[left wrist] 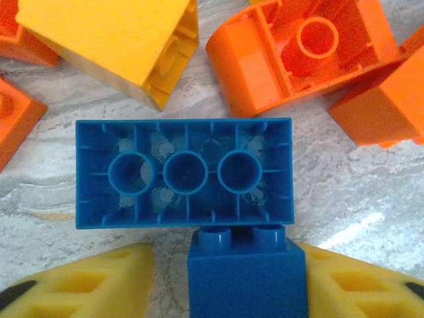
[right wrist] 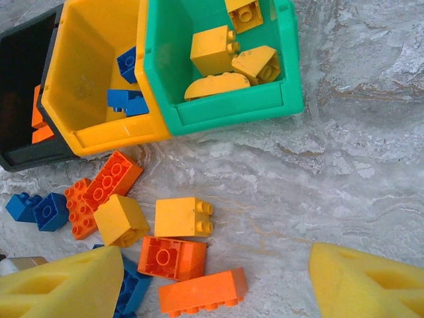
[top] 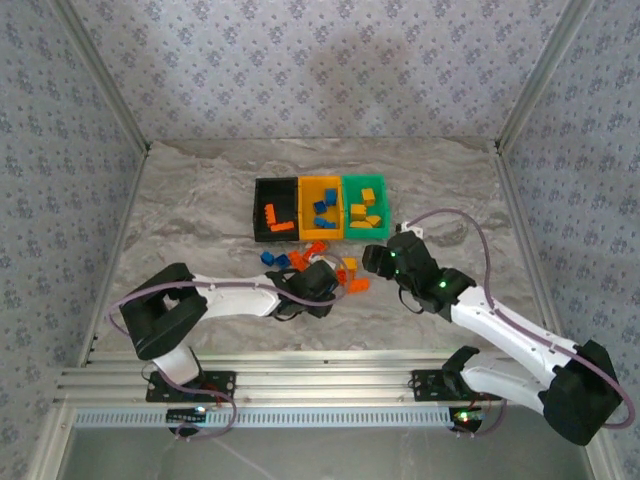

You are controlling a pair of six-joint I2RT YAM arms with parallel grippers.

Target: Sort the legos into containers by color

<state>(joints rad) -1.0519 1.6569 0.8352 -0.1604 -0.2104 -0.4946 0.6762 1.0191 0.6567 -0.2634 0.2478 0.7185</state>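
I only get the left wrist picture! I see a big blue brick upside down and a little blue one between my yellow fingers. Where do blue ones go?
Observer: The blue bricks sorted so far lie in the yellow-orange bin, the middle of three joined bins.
Operator: What are the bins next to it like?
Observer: To its left is a black bin holding red-orange bricks. To its right is a green bin.
Operator: Is the other arm carrying something?
Observer: No. The right gripper is open above the table and grips nothing.
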